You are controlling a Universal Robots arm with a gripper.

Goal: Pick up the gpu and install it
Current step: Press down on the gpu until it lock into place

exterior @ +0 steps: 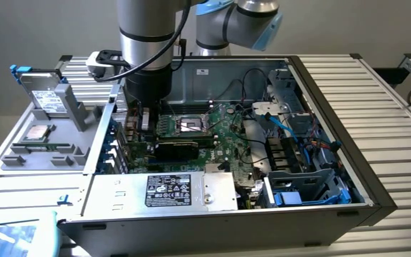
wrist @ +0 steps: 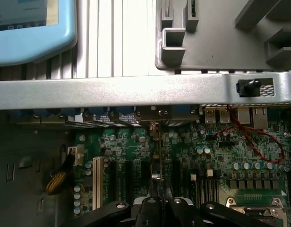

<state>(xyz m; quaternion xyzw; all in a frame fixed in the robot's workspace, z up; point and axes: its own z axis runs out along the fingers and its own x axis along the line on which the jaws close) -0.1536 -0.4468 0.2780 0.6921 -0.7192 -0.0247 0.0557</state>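
Aluminium slats made up the table [exterior: 384,91] under the open computer case [exterior: 334,115], and the green motherboard [wrist: 221,156] lay flat across its floor. Your arm reached down at the exterior view's left side of that board, close to the case's back wall. In the wrist view the gpu [wrist: 160,156] showed edge-on as a thin upright line over the long slots, its metal end plate up against the back wall. The gripper [wrist: 160,203] was pinched tight on the card's top edge. I couldn't tell whether the card was fully seated. You should judge it as light and stiff but fragile. The bare board edge was the right place to hold it, clear of the fan block. A red wire [wrist: 259,142] looped just beside the ports, and a yellow braided cable [wrist: 58,179] lay well apart.
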